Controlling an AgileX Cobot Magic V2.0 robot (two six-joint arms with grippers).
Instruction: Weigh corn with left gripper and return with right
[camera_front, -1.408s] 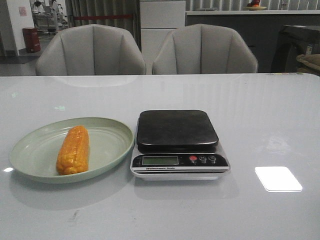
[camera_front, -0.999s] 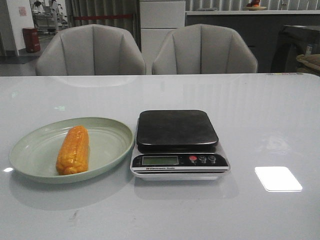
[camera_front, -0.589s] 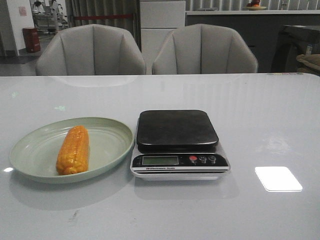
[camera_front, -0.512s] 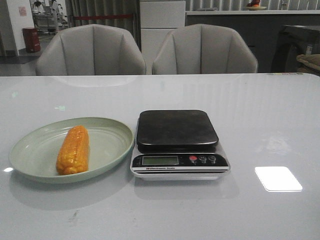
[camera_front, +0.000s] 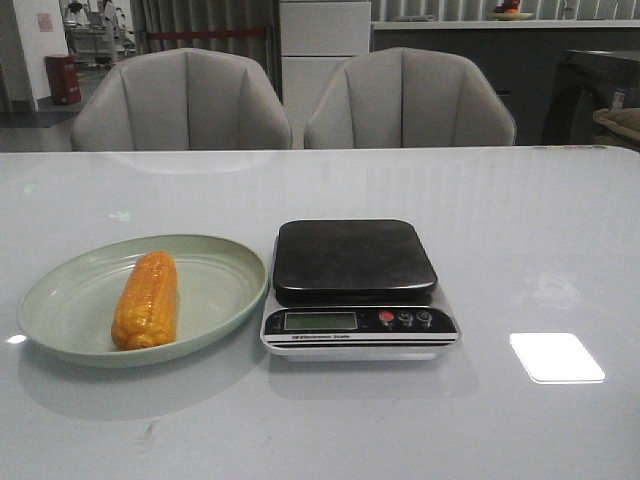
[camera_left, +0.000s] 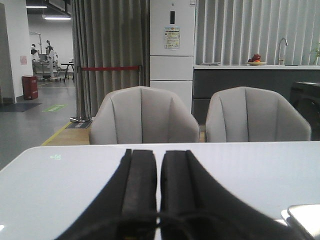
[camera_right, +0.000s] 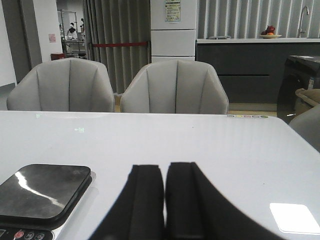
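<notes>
The orange-yellow corn (camera_front: 147, 299) lies lengthwise in the pale green plate (camera_front: 60, 305) at the table's front left. Right of the plate stands a kitchen scale (camera_front: 355, 260) with a bare dark platform and a small display. Its platform also shows in the right wrist view (camera_right: 42, 192), and a corner of it in the left wrist view (camera_left: 305, 217). Neither arm appears in the front view. My left gripper (camera_left: 158, 152) is part open and empty above the white table. My right gripper (camera_right: 165, 167) is part open and empty, right of the scale.
Two grey chairs (camera_front: 182, 100) (camera_front: 408, 98) stand behind the table's far edge. A bright light patch (camera_front: 556, 357) lies on the table right of the scale. The white table (camera_front: 520, 220) stretches wide around the plate and scale.
</notes>
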